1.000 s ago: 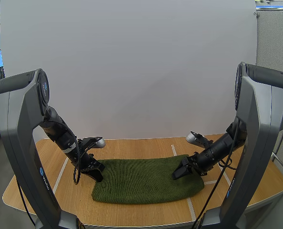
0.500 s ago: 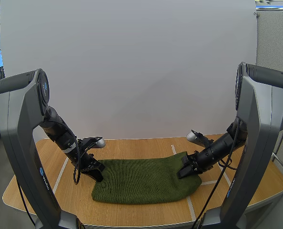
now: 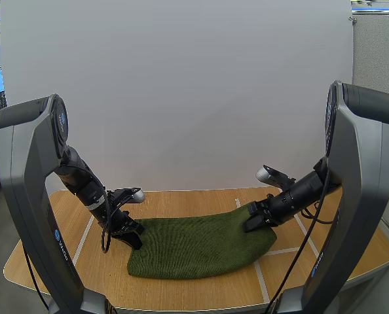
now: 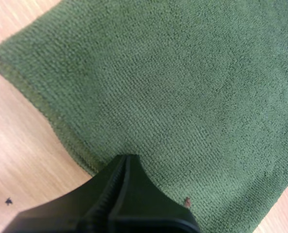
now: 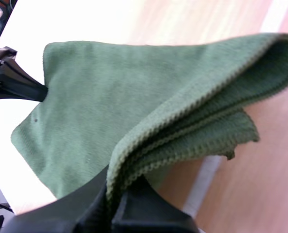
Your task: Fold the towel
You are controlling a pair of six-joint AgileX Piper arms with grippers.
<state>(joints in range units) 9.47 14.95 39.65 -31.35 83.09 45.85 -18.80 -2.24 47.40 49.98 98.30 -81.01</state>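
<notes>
A dark green towel (image 3: 194, 245) lies folded on the wooden table (image 3: 181, 291). My right gripper (image 3: 249, 222) is shut on the towel's right end and holds that end a little above the table. In the right wrist view the layered hem of the towel (image 5: 183, 121) is pinched between the near fingers (image 5: 149, 208). My left gripper (image 3: 135, 239) is shut, its tip pressed down on the towel's left edge. In the left wrist view the shut gripper (image 4: 127, 160) rests on the towel (image 4: 183, 87) near its hem.
White tape lines (image 3: 263, 284) mark the table top. Bare wood (image 4: 23, 155) lies beside the towel's left edge. The table's front edge (image 3: 181, 307) runs close below the towel.
My right gripper has shut on the towel's right end and lifted it, moving slightly up and back. The left arm has stayed in place.
</notes>
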